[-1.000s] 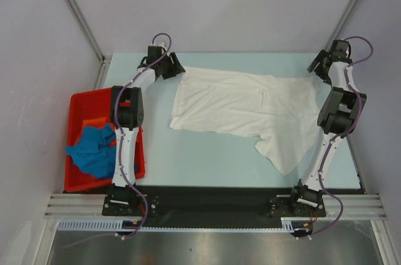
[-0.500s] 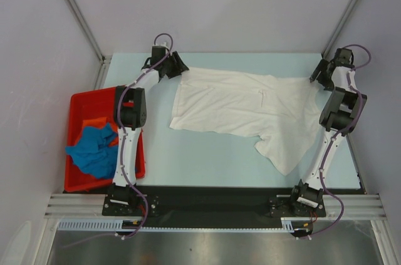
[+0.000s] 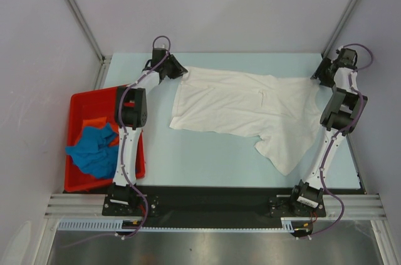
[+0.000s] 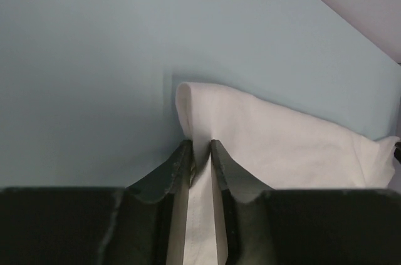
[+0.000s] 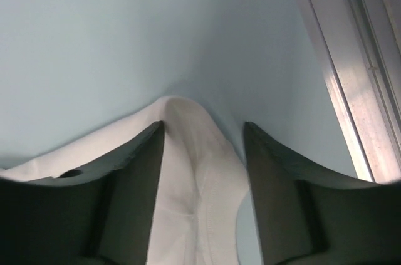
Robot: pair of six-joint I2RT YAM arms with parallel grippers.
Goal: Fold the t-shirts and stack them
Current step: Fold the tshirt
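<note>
A white t-shirt [image 3: 244,105] lies spread flat across the back of the pale blue table, one sleeve trailing toward the front right. My left gripper [image 3: 183,72] is at the shirt's far left corner. In the left wrist view the left gripper [image 4: 201,146] is shut on a fold of the white t-shirt [image 4: 282,146]. My right gripper [image 3: 316,77] is at the far right corner. The right wrist view shows the right gripper [image 5: 203,128] open, its jaws straddling the hem of the white t-shirt [image 5: 188,158]. A blue t-shirt [image 3: 94,149] and an orange t-shirt [image 3: 94,122] lie bunched in the bin.
The red bin [image 3: 84,96] stands at the left table edge beside the left arm. An aluminium frame rail [image 5: 351,89] runs close to the right gripper along the table's right side. Grey walls close off the back and sides.
Both grippers have come down onto the white shirt's far corners. The left jaws have closed on the cloth. The right jaws have narrowed around the hem.
</note>
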